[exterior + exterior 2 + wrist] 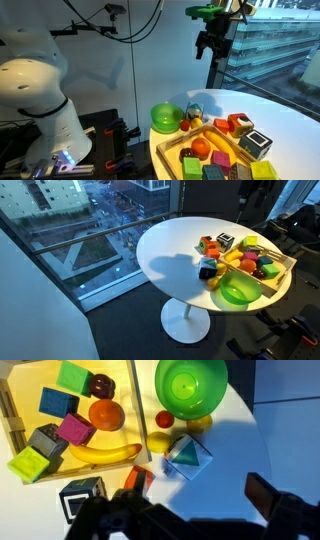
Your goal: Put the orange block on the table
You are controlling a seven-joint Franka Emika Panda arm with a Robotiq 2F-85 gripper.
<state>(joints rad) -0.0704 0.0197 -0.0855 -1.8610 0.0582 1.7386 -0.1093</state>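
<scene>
High above the table's (290, 120) far edge, in an exterior view, the gripper (212, 45) hangs empty with its fingers spread. Below it the orange block (222, 125) seems to rest on the white top, just outside the wooden tray (172, 150) and near the green bowl (163, 117). A long descent from that height could drift and come down on a neighbouring piece instead.

In an exterior view from across the table (170, 260), the orange block (204, 246) sits at the edge of the cluster, close to the black-and-white cube (226, 241). The gripper itself is not clear here. Any sideways push could send the block towards the open rim.

In the wrist view, the gripper (185, 525) shows as two dark fingers set wide apart, holding nothing. The orange block (137, 480) lies partly hidden behind one finger, just beside the black-and-white cube (82, 495) and near a blue faceted piece (187, 455). The crowding is the risk: closing here could catch the cube too, or mistake the orange ball (106, 414) in the tray for the target. The block is small, plain orange-red and flat-faced, which should give square surfaces to pinch.
</scene>
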